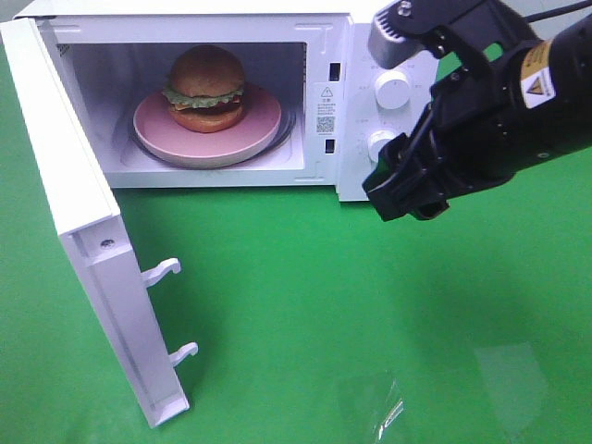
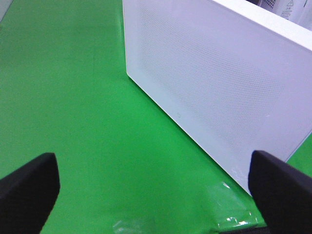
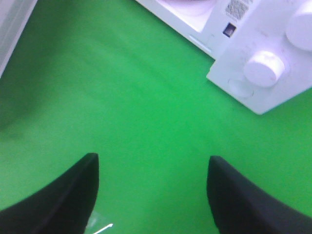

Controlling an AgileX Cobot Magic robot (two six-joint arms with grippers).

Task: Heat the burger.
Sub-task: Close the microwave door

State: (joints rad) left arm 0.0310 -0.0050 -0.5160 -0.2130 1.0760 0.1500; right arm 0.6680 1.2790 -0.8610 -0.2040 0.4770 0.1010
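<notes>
A black arm (image 1: 499, 111) is seen in the upper right of the frame, fitted with a grey camera block (image 1: 393, 37), a yellow warning label (image 1: 536, 79) and a thin black cable (image 1: 566, 9). Matte black, rounded fingers (image 3: 53, 200) are shown in the lower corners of both wrist views.

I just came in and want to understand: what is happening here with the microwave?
The burger sits on a pink plate inside the microwave, whose door stands wide open. The right gripper, open and empty, hovers near the control knobs. The left gripper, also open, faces the door's outer side. Nothing is held.
</notes>
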